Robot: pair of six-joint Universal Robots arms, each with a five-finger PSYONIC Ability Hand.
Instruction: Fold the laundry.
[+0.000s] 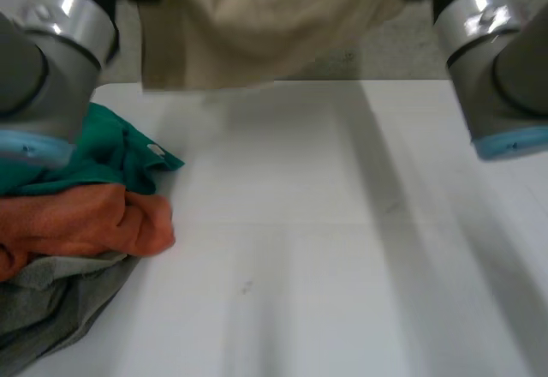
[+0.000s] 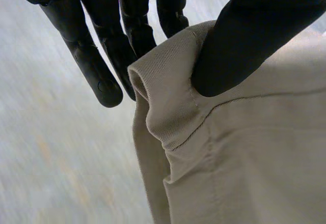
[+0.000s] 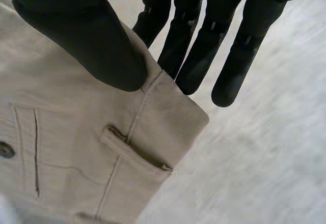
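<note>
Trousers, beige, hang above counter; left robot hand pinches one waistband corner between thumb and straight fingers, right robot hand opposite corner.

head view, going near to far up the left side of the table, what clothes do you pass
grey garment -> orange cloth -> green cloth -> beige trousers, held up in the air
</note>
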